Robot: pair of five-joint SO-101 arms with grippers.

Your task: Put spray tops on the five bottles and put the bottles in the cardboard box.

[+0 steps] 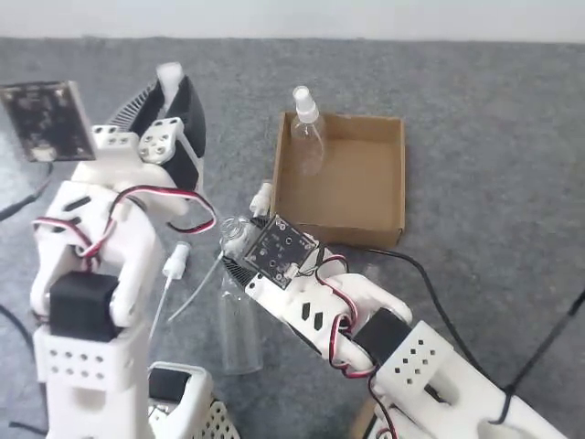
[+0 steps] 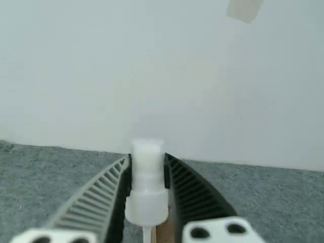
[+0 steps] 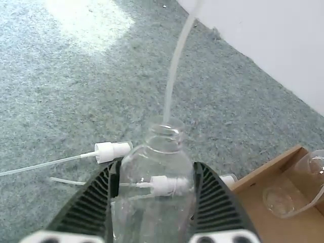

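My left gripper (image 1: 170, 91) is raised at the back left, shut on a white spray top (image 2: 147, 182) that stands between its ribbed fingers (image 2: 101, 197). My right gripper (image 3: 157, 169) is shut on a clear open bottle (image 3: 154, 202), held upright just left of the cardboard box's front left corner. A thin dip tube (image 3: 174, 66) comes down from above to the bottle's open neck (image 3: 166, 129). In the box's back left corner there is one bottle (image 1: 307, 137) with a spray top on it.
A loose spray top (image 1: 176, 261) with its tube lies on the grey carpet left of my right gripper, and a second one (image 1: 263, 195) lies against the box's left wall. Black cables run at the right.
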